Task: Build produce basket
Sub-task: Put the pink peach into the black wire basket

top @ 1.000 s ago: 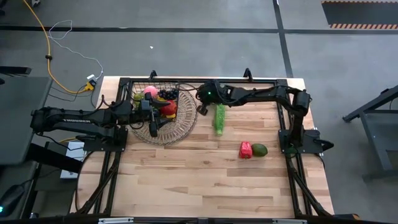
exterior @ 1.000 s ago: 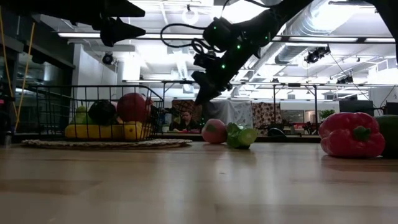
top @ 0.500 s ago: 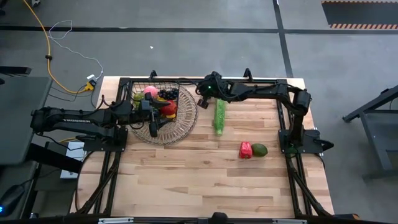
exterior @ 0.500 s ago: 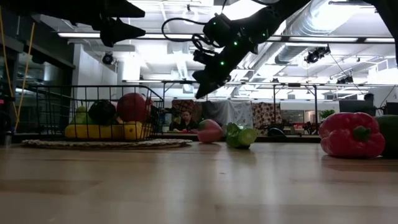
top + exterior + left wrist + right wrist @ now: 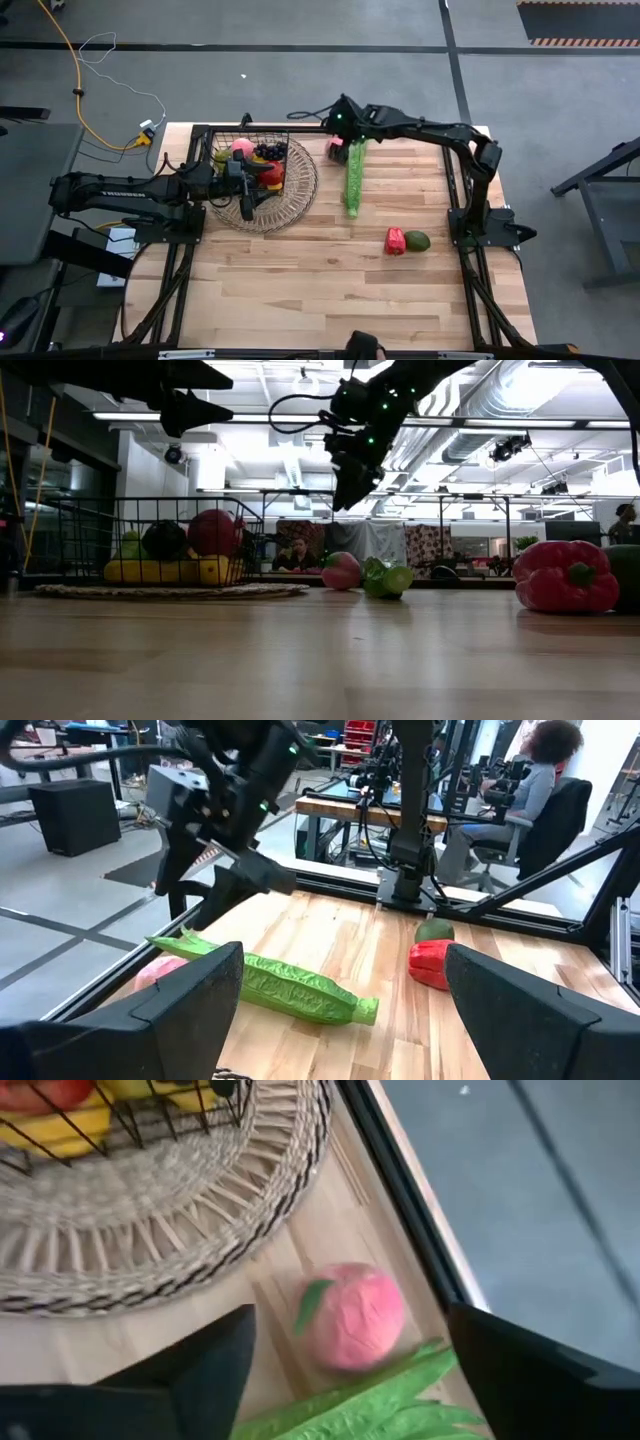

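The black wire basket (image 5: 232,152) stands on a round wicker tray (image 5: 290,195) at the far left, holding bananas, a red apple, grapes and a pink peach. A second pink peach (image 5: 337,151) lies on the table by the far rail, beside the far end of the long green stalk (image 5: 353,182). My right gripper (image 5: 339,132) hangs open above that peach and clear of it. My left gripper (image 5: 245,195) waits open over the basket. A red pepper (image 5: 395,241) and an avocado (image 5: 417,241) lie toward the right.
A black frame rail (image 5: 420,130) runs along the far edge behind the peach. The wicker tray's rim (image 5: 250,1240) lies close to the peach on its left. Bare wood (image 5: 330,290) covers the near half of the table. A person sits in the room beyond.
My right gripper has risen and drawn back toward the far edge, tipping more steeply downward. Its fingers, together before, now stand apart. The peach it hid in the high view now shows on the table; it rocked a little and stayed by the stalk.
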Available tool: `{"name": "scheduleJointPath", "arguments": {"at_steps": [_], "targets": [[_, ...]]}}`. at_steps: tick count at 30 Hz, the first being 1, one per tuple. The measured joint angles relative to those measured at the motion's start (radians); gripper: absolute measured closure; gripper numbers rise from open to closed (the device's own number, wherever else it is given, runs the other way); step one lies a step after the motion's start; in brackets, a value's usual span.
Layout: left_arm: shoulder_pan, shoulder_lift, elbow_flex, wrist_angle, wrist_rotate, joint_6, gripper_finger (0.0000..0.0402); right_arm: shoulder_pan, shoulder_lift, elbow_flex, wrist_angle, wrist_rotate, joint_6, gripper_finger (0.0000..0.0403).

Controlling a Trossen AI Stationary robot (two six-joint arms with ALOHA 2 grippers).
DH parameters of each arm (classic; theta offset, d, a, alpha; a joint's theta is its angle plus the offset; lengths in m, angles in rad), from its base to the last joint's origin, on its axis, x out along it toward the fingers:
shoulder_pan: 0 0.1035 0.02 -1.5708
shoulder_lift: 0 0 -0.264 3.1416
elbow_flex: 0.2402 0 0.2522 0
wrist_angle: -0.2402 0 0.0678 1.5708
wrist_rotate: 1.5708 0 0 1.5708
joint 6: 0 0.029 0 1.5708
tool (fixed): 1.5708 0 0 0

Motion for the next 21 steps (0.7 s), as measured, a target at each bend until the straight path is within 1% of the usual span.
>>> {"name": "scheduleJointPath", "arguments": {"at_steps": [3,6,21], "targets": [[0.000,0.000,0.000,0.000,0.000,0.006,0.0067,-0.028,0.000,0.006,-0.021,-0.061,0.014,0.0058],[0.000,0.000,0.000,0.000,0.000,0.006,0.0067,-0.051,0.003,0.009,-0.009,-0.103,0.015,0.0044],[0.000,0.000,0.000,0.000,-0.001,0.006,0.0067,-0.106,0.129,0.010,0.007,-0.118,-0.014,0.0040]]}}
